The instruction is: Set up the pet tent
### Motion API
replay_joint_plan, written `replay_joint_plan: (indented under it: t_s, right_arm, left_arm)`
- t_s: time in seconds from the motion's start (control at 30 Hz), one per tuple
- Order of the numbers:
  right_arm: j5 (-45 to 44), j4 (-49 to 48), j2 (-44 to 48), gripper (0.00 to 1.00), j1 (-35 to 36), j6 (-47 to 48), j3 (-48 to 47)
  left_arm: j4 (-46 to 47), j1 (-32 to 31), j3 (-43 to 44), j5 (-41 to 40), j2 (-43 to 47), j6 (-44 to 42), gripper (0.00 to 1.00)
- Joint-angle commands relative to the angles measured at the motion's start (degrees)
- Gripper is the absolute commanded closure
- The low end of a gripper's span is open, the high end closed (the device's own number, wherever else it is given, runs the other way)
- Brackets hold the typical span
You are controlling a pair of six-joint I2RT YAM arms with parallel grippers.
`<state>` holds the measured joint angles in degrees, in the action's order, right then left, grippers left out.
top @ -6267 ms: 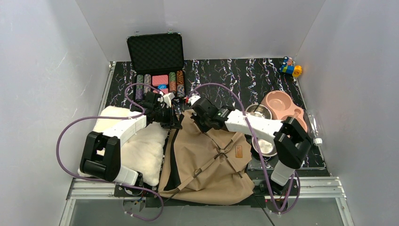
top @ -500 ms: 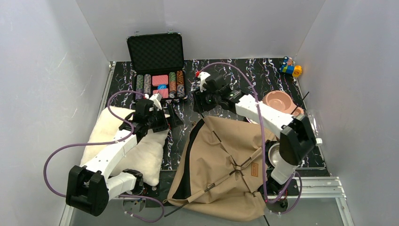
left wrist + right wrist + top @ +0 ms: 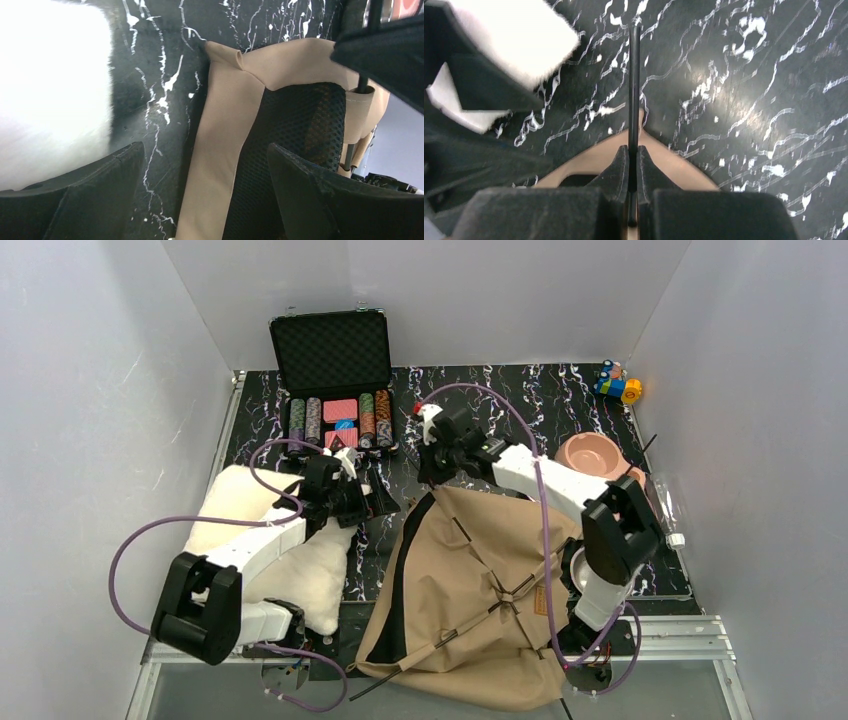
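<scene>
Pet tent (image 3: pixel 480 590): one; lies collapsed and slack at near centre-right, not yet raised.
Cushion (image 3: pixel 290 570): one; just left of the tent, probably kept aside until the tent stands.
Left gripper (image 3: pixel 205 165): one; jaws wide and empty over the tent's left hem, placed to grasp it.
Right gripper (image 3: pixel 633 155): one; jaws pinched on the pole (image 3: pixel 634 75) at the tent's far corner, presumably to lift the frame.
Pole: one held; thin, black.
</scene>
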<state>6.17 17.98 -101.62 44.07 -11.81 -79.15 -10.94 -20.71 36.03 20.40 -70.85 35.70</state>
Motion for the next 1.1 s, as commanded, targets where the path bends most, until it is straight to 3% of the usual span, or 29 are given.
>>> replay_joint_plan:
  t_s: [0.0,0.23,0.7,0.77,0.87,0.9,1.07]
  right_arm:
    - [0.8,-5.2,9.5,0.99,0.4,-1.8,7.5]
    - [1.3,-9.1,18.7,0.99,0.4,-3.8,16.5]
    - [0.5,-9.0,20.6,0.99,0.4,-5.3,19.0]
    - [0.4,-9.0,20.8,0.99,0.4,-5.3,19.0]
    - [0.3,-7.8,20.9,0.99,0.4,-5.0,18.4]
    - [0.2,-6.7,21.0,0.99,0.4,-4.8,18.0]
    - [-0.5,-1.9,22.0,0.99,0.4,-4.5,17.1]
  left_arm:
    - [7.2,-2.8,0.0,2.0,-3.2,1.5,0.08]
    - [13.4,-6.8,1.9,3.2,-12.0,3.0,0.13]
    - [29.7,-11.7,2.3,8.6,-21.2,10.9,0.36]
    - [32.7,-11.8,1.8,9.9,-22.1,12.9,0.5]
    - [37.1,-11.8,1.4,11.6,-22.3,14.9,0.92]
    - [36.5,-11.7,1.4,10.7,-21.3,14.3,1.0]
    - [22.7,-11.7,3.9,-1.6,-10.9,5.3,1.0]
